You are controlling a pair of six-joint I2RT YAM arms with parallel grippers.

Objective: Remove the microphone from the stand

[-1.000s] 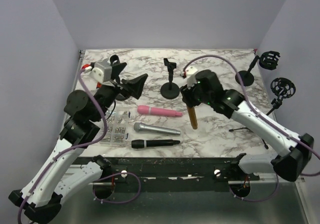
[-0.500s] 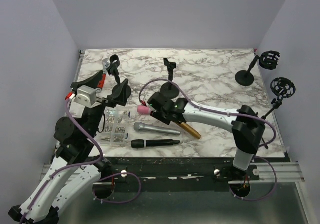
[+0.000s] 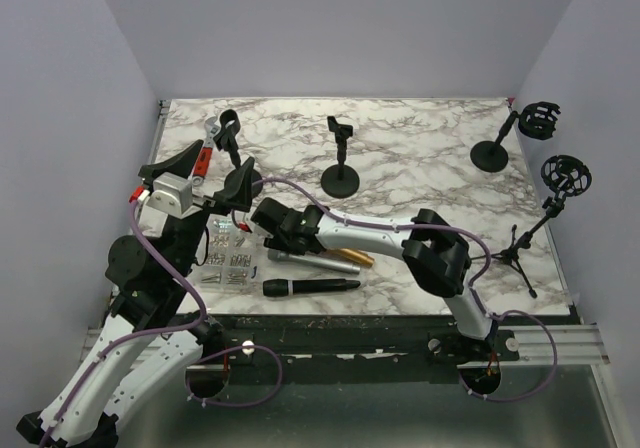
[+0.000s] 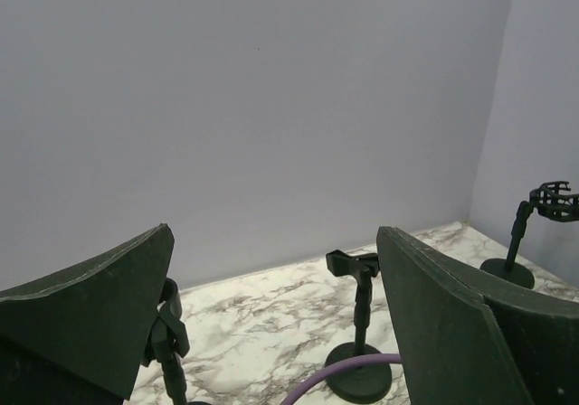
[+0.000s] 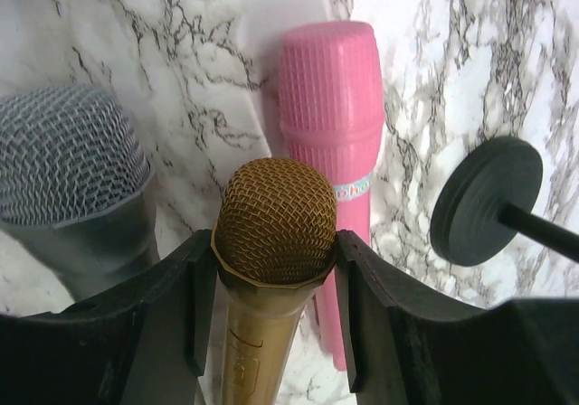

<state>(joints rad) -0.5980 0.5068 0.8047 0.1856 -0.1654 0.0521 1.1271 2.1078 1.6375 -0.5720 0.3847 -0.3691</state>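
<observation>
Pinching the gold microphone (image 5: 274, 211), right gripper (image 5: 274, 269) holds it low, pink microphone (image 5: 330, 107) at one o'clock, seemingly to lay it down; left gripper (image 4: 273, 269) hovers, jaws spread.

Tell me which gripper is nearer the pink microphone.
Right. The right gripper, shut on the gold microphone, has the pink microphone lying just beside its fingertips. The left gripper is open and raised over the table's left side, clearly farther off.
</observation>
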